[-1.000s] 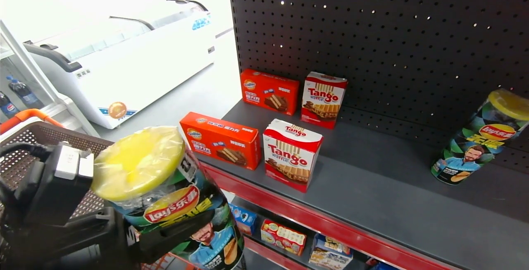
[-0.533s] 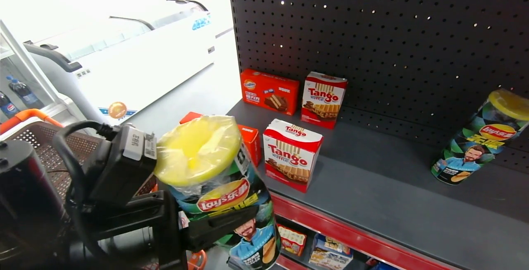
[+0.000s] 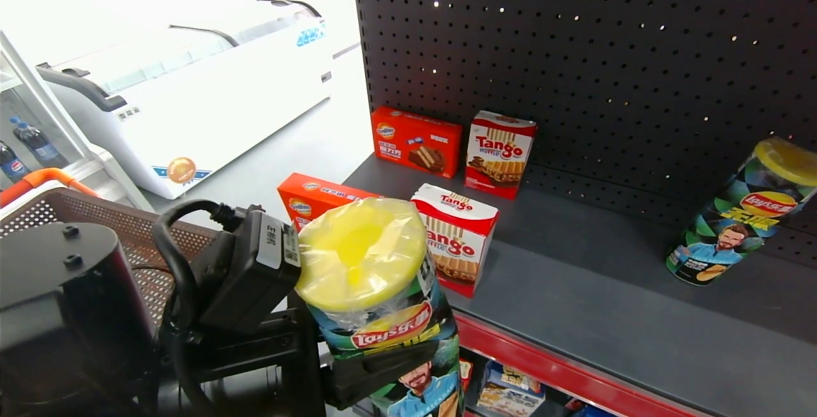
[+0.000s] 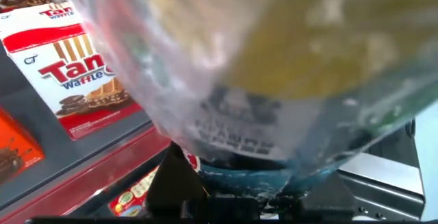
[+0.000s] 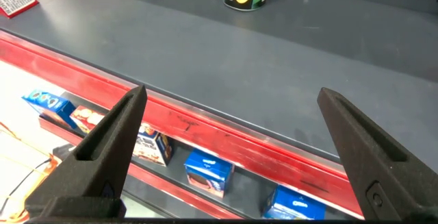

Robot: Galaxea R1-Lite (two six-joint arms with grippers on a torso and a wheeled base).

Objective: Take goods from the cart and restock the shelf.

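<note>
My left gripper is shut on a tall chip canister with a yellow lid, held upright just in front of the red front edge of the dark grey shelf. In the left wrist view the canister looms close, with a wafer box behind it. A second, matching canister stands in front of the pegboard farther right on the shelf. The brown mesh cart is at the left behind the arm. My right gripper hangs open above the shelf's edge, nothing between its fingers.
Two white-and-red wafer boxes and two orange boxes stand on the shelf's left part. Bare shelf lies between them and the far canister. A black pegboard backs the shelf. Small boxes fill the lower shelf. A white freezer stands far left.
My left arm has carried the canister to the right, away from the cart and up to the shelf's front edge, now in front of the near boxes. The shelf goods have not moved.
</note>
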